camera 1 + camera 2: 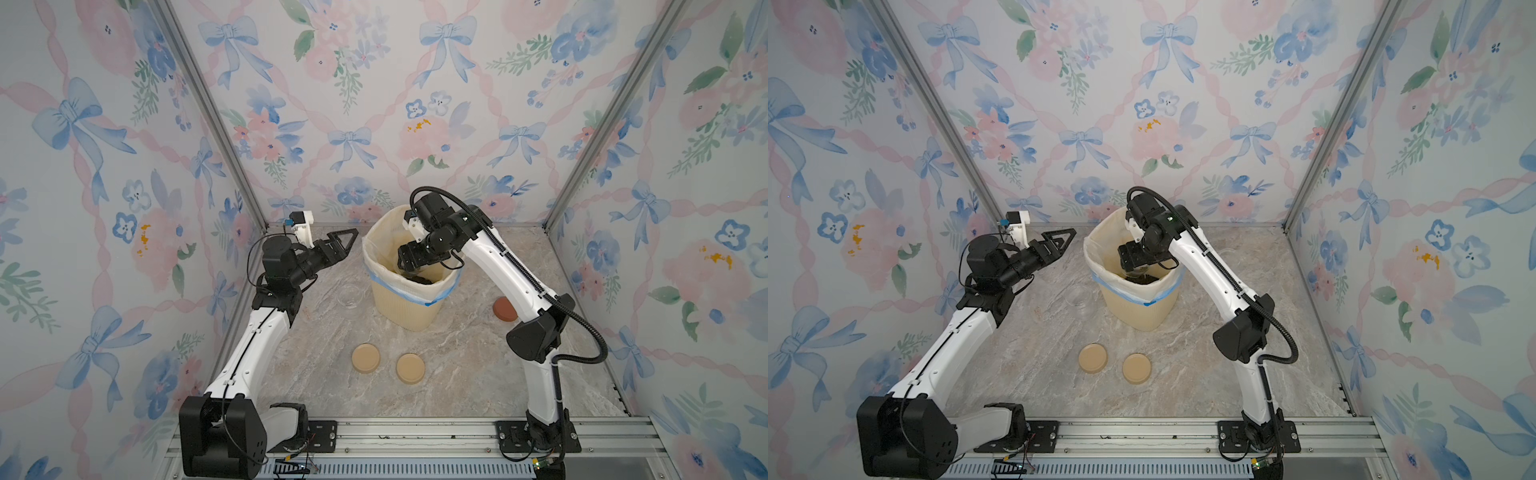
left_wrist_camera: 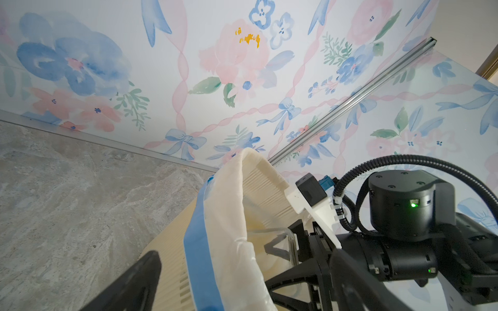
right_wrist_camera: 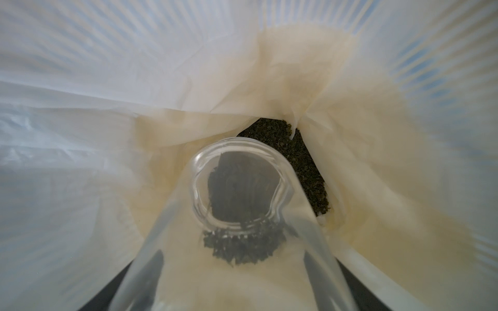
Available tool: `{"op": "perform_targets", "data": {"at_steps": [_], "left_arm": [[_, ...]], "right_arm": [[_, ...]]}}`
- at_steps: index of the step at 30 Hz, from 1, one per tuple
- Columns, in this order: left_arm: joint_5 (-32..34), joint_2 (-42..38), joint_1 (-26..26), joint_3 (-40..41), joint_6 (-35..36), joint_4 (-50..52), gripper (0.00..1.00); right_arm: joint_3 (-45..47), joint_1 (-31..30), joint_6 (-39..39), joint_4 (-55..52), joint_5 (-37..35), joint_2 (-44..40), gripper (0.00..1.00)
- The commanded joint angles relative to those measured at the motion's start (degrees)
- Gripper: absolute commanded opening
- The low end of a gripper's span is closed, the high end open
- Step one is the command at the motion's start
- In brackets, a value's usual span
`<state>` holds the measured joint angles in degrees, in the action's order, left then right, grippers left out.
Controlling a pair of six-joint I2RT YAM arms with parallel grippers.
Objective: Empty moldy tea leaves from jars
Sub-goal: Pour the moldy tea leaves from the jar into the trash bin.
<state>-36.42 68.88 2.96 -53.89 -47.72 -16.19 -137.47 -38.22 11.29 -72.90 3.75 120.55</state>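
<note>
Glass jar (image 3: 194,255) gripped by the right gripper (image 1: 409,268) is tipped mouth-down inside the lined bin (image 1: 407,309), with dark tea leaves (image 3: 304,161) heaped at the bottom below its mouth. The left gripper (image 1: 345,243) hangs beside the bin, jaws wide, holding nothing. A second jar (image 1: 349,296) stands empty on the table (image 1: 457,374) nearby
</note>
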Motion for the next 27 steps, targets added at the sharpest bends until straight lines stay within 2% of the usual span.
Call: {"op": "perform_targets", "data": {"at_steps": [1,6,15,18,25,27], "left_arm": [[-0.36,-1.63,-0.32,-1.87,2.95,-0.20,0.98],[0.98,-2.39,1.87,-5.72,8.16,-0.36,0.98],[7.38,-0.78,16.06,-11.88,25.32,-0.67,0.98],[7.79,-0.59,18.73,-12.30,32.11,-0.70,0.98],[5.74,-2.02,24.27,-9.94,53.95,-0.92,0.98],[6.02,-1.69,24.85,-10.15,56.54,-0.81,0.98]], "right_arm": [[-2.95,-0.11,-0.48,0.40,-0.62,-2.03,0.64],[-7.86,0.40,-0.60,-1.48,-0.86,-2.95,0.64],[-7.27,1.63,1.07,0.39,1.09,-10.56,0.64],[-5.85,1.96,1.08,0.20,0.78,-13.29,0.64],[-3.64,3.49,1.17,0.25,1.96,-19.28,0.65],[-3.38,3.74,1.04,0.14,1.98,-20.27,0.65]]}}
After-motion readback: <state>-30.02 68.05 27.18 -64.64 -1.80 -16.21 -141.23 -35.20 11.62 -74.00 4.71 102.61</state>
